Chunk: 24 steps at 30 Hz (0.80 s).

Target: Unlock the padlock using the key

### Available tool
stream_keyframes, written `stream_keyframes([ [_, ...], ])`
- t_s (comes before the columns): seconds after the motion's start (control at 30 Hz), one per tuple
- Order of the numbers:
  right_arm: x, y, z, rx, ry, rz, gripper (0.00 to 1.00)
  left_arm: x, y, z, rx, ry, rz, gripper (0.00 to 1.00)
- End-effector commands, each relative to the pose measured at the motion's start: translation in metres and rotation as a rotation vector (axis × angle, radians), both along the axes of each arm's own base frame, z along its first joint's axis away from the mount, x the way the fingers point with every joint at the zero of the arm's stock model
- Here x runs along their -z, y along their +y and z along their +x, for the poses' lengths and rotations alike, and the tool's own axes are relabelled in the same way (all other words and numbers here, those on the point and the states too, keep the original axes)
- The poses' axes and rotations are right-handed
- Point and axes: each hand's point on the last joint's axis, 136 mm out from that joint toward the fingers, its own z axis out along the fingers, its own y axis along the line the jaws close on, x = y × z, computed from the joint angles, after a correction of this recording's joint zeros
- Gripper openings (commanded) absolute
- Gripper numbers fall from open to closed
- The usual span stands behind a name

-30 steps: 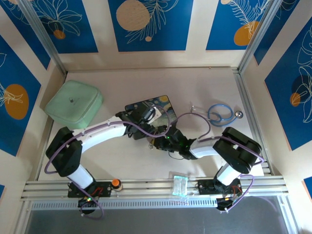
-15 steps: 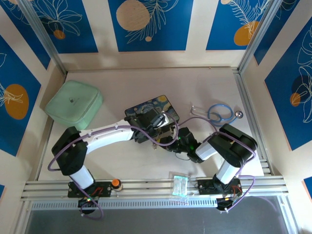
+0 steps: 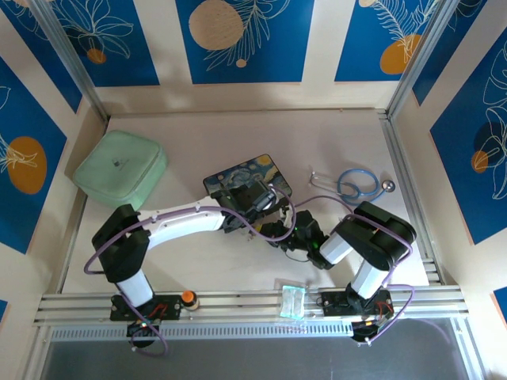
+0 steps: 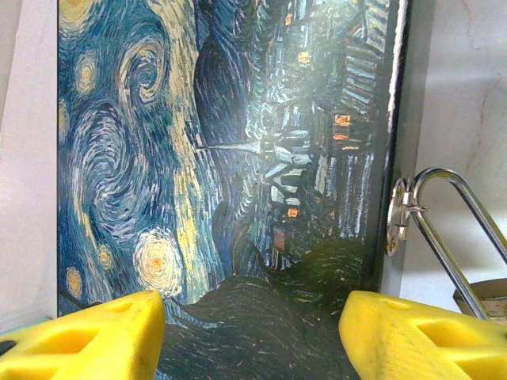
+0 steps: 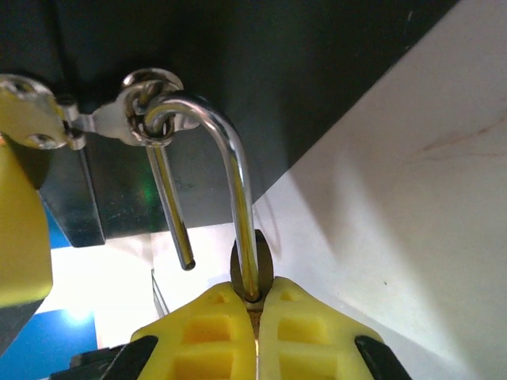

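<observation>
My right gripper [image 5: 257, 305] is shut on the padlock, whose brass body is almost hidden between the yellow fingers. Its silver shackle [image 5: 240, 198] rises from the jaws and hooks through the ring of the latch [image 5: 139, 111] on the starry-night box [image 3: 238, 176]. The shackle's shorter leg [image 5: 173, 222] hangs free of the body. My left gripper [image 4: 252, 317] is open just above the painted lid [image 4: 198, 158], with the shackle [image 4: 440, 172] to its right. From above, the left gripper [image 3: 257, 200] sits over the box's near right part and the right gripper [image 3: 277, 231] just below it. The key is hidden.
A mint-green case [image 3: 120, 168] lies at the back left. A blue-tubed stethoscope [image 3: 356, 184] lies right of the box. A small clear packet [image 3: 292, 301] and an orange knob [image 3: 188, 298] sit on the front rail. Frame posts stand at both back corners.
The left arm has stayed over the box lid, its jaws narrowing a little. The right gripper has stayed at the box's near edge, still holding the padlock.
</observation>
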Motion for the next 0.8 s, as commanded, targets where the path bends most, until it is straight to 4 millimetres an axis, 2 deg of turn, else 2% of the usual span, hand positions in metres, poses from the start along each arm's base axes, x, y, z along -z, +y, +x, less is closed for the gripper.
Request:
stream_keyframes([
  [0.0, 0.008, -0.007, 0.020, 0.115, 0.034, -0.027, 0.04, 0.082, 0.046, -0.051, 0.037, 0.275, 0.267, 0.64],
  [0.1, 0.012, -0.016, 0.029, 0.158, 0.046, -0.006, 0.04, 0.085, 0.048, -0.053, 0.040, 0.279, 0.277, 0.64],
  [0.17, 0.008, -0.020, 0.039, 0.193, 0.042, 0.074, 0.04, 0.088, 0.047, -0.055, 0.051, 0.285, 0.271, 0.63],
  [0.27, 0.006, -0.011, 0.050, 0.185, 0.068, 0.157, 0.04, 0.092, 0.046, -0.059, 0.059, 0.296, 0.272, 0.62],
  [0.43, -0.006, -0.006, 0.050, 0.157, 0.009, 0.142, 0.03, 0.096, 0.050, -0.063, 0.073, 0.301, 0.275, 0.62],
  [0.6, -0.010, -0.016, 0.064, 0.172, 0.025, 0.135, 0.04, 0.096, 0.043, -0.069, 0.110, 0.306, 0.243, 0.60],
  [0.77, -0.028, -0.034, 0.083, 0.210, -0.010, 0.181, 0.03, 0.098, 0.042, -0.075, 0.134, 0.312, 0.234, 0.58],
])
